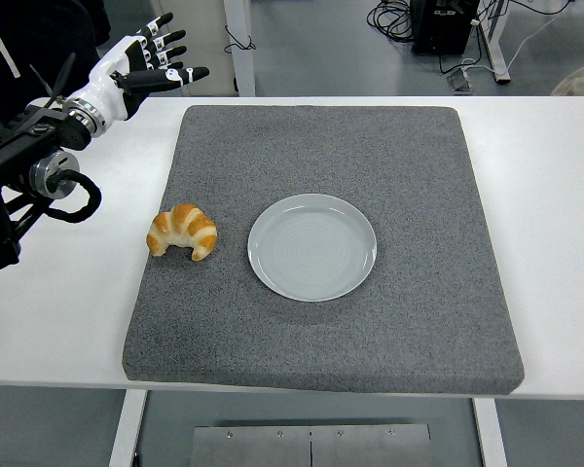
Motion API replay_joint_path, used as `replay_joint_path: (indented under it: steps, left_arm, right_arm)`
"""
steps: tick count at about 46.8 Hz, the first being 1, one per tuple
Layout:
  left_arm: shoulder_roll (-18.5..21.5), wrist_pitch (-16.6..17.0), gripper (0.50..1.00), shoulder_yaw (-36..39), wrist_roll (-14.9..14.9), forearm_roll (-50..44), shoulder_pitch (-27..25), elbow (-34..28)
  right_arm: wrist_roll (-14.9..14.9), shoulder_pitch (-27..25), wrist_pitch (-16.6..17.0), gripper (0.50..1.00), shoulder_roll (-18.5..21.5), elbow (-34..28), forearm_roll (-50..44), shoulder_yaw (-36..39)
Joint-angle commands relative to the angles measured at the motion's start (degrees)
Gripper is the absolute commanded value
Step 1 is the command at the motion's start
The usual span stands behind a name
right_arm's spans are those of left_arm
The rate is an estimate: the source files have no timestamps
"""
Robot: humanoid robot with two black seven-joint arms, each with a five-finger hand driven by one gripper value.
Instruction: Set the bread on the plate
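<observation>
Grey mat [399, 175] carries the bread [183, 232] at its left edge, just left of the empty plate [312, 246]. Left hand [141, 66], fingers spread and empty, hovers far-left; the reach is not yet begun, so it must descend onto the bread.

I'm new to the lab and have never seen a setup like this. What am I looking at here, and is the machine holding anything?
This is one picture from a camera high on a humanoid robot, looking down over its white table. The black arm coming in from the left ends in the robot's left hand, a white five-fingered hand with its fingers spread, holding nothing, near the table's far left corner. The right arm is out of view. A grey mat covers most of the table. On it lie a croissant near the mat's left edge and an empty pale plate just to its right, apart from it. The croissant is not yet on the plate.
</observation>
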Motion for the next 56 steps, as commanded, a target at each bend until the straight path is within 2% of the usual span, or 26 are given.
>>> replay_joint_path:
  steps: [1,13,22,36,46,56]
  left_arm:
    - [2.29,0.0,0.968,1.21,0.06,2.08,-0.03,-1.86]
    - [10.99,-0.09,0.968,4.9,0.06,7.09,-1.43,-11.09]
    - [15.91,-0.18,0.969,7.63,-0.12,13.94,-1.7,-18.03]
    - [19.61,-0.18,0.968,9.3,-0.12,26.07,-1.34,-24.63]
    - [23.21,-0.09,0.968,11.67,-0.12,30.29,-1.26,-29.81]
    - [24.7,0.0,0.968,12.73,-0.12,36.18,-0.64,-30.61]
  right_arm:
    - [-0.01,-0.01,0.0,1.0,0.0,0.0,0.0,0.0]
    - [-0.01,-0.01,0.0,1.0,0.0,0.0,0.0,0.0]
    - [-0.01,-0.01,0.0,1.0,0.0,0.0,0.0,0.0]
    - [-0.01,-0.01,0.0,1.0,0.0,0.0,0.0,0.0]
    - [-0.01,-0.01,0.0,1.0,0.0,0.0,0.0,0.0]
    - [-0.01,-0.01,0.0,1.0,0.0,0.0,0.0,0.0]
